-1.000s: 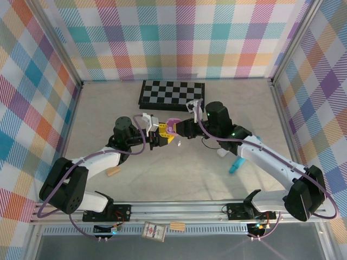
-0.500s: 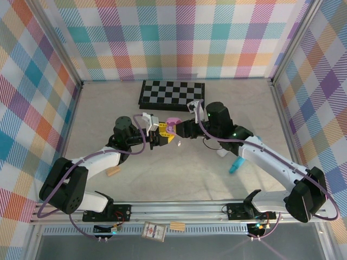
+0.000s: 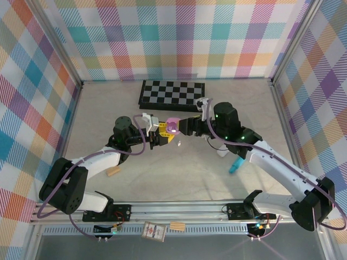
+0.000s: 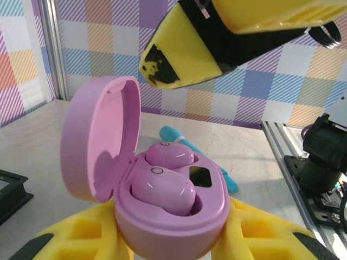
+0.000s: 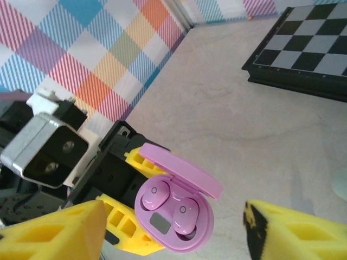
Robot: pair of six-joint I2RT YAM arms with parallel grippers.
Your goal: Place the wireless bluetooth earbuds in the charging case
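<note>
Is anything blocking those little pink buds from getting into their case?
Nothing visible does. Both pink earbuds already sit in their slots in the case, whose lid stands open. The left gripper holds the case. The right gripper is open, with its fingers apart above the case.

Two earbuds (image 4: 162, 190) sit side by side in the charging case (image 4: 173, 230) between the left gripper (image 3: 166, 132) fingers, right gripper (image 5: 174, 222) opposite, chessboard (image 3: 172, 93) behind.
</note>
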